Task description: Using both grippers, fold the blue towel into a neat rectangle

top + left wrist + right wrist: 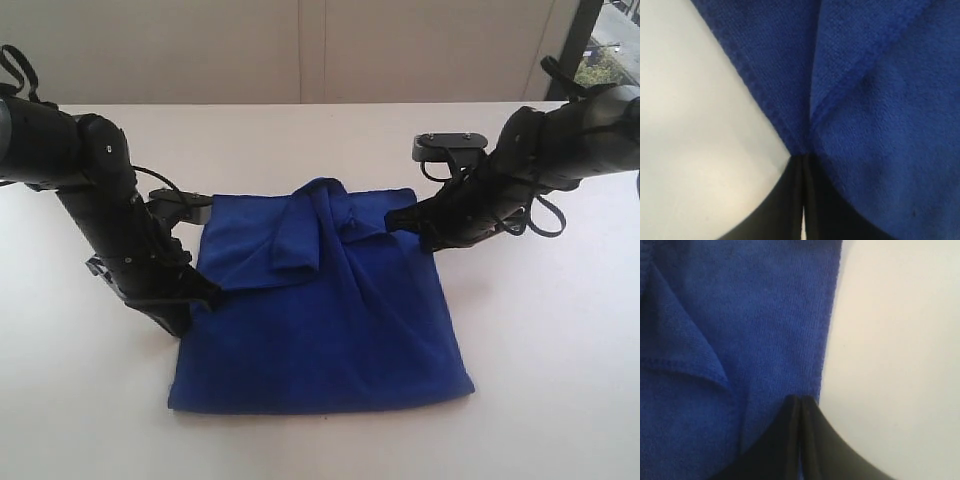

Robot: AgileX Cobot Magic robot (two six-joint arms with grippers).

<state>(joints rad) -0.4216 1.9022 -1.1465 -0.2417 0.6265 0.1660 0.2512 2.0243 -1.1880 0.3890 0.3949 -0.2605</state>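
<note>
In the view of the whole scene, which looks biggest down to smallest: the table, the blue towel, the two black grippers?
1. white table
2. blue towel
3. left gripper and right gripper: too alike to rank

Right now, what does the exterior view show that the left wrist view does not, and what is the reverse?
Only the exterior view: the whole blue towel, bunched into a fold at its far middle, and the right gripper at the towel's edge on that view's right. Only the left wrist view: the hem stitching up close, with two hemmed edges meeting at the shut tip of the left gripper. Both: that gripper, the towel and the white table.
</note>
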